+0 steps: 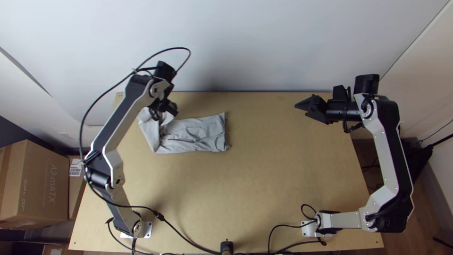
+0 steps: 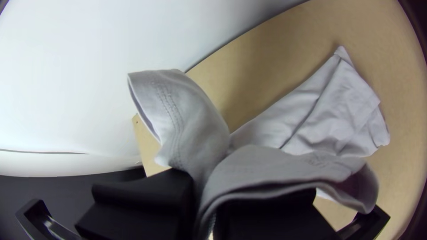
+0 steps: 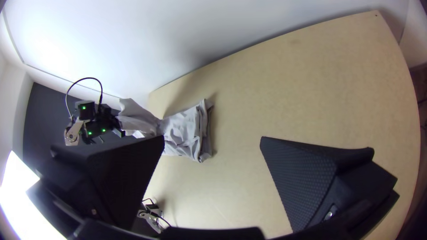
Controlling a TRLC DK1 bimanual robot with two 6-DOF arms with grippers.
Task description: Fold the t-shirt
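- Top view: the grey t-shirt [image 1: 193, 134] is laid on the far left part of the light wooden table [image 1: 255, 184] as a narrow, wrinkled strip, its left end lifted and bunched.
- That end is pinched between the closed fingers of the left gripper [image 2: 205, 191], with cloth flaps draped over both sides. A stitched seam [image 2: 169, 102] is seen on one flap; whether sleeve, collar or hem is held cannot be told.
- The end is presumably raised so that it can be folded over the flat part, which is left spread to receive it.
- The right gripper [image 1: 302, 109] is held open and without cloth, over the table's far right side, well apart from the t-shirt; room for the left arm's fold is probably given by this.
- Large pale print is borne by the cardboard box [image 1: 42, 184] beside the table, and a white paper label [image 1: 75, 167] is stuck to the box behind it; neither is read off here. On the t-shirt, no clear lettering can be made out.
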